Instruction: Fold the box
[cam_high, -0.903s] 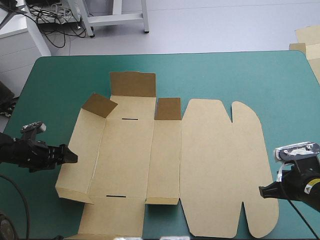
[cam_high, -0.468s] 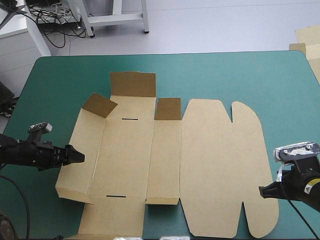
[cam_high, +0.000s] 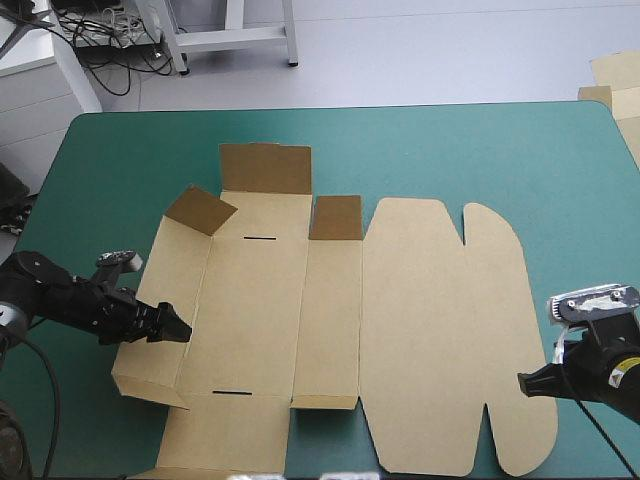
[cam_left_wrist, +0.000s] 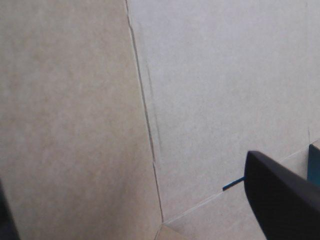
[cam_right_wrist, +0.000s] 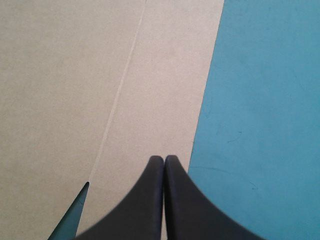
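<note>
Box (cam_high: 430, 330) lies mostly flat, three small flaps (cam_high: 265, 168) raised toward far edge.

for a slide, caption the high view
Open left gripper over the left panel of the mostly flat brown box; shut right gripper at its right edge.

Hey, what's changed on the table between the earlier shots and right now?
The left gripper moved in from beside the box, toward the table's middle and slightly nearer, and now sits over its left side panel with fingers open, gripping nothing. The box and the shut right gripper at its right edge stayed put.
</note>
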